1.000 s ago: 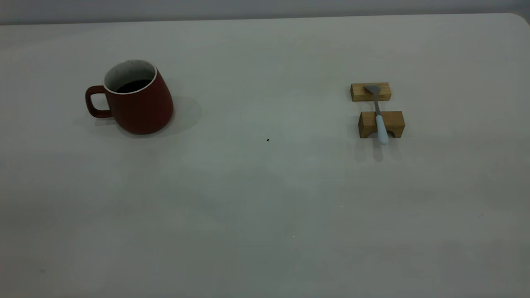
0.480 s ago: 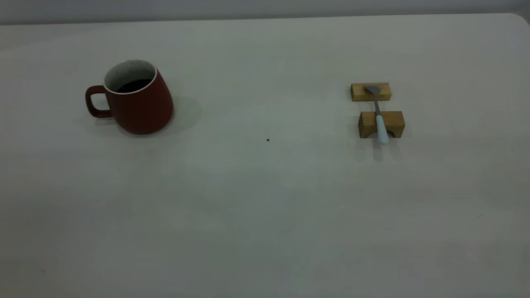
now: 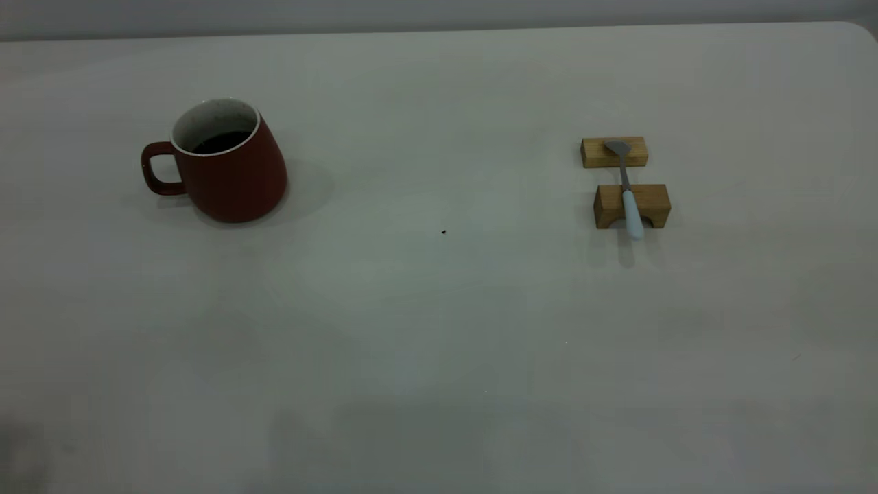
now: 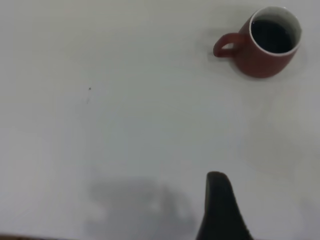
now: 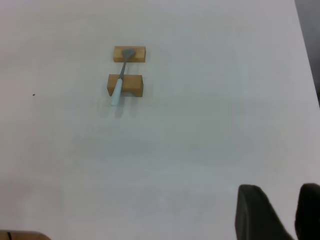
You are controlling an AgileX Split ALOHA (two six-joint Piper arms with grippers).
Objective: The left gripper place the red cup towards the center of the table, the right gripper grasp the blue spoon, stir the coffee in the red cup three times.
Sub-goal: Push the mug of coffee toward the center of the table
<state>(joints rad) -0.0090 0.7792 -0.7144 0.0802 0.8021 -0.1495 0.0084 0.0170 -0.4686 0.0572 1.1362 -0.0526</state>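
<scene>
The red cup stands upright at the table's left, its handle pointing to the left edge, with dark coffee inside. In the left wrist view the red cup is far from my left gripper. That gripper is open, with one dark finger showing. The blue spoon lies across two wooden blocks at the right, pale handle toward the near side. My right gripper is open with nothing in it, well away from the blue spoon. Neither arm shows in the exterior view.
Two small wooden blocks, one at the back and one at the front, carry the spoon. A tiny dark speck marks the table's middle. The table's rounded corner is at the far right.
Cup, spoon and blocks have not moved. A faint shadow has darkened at the bottom left corner of the exterior view.
</scene>
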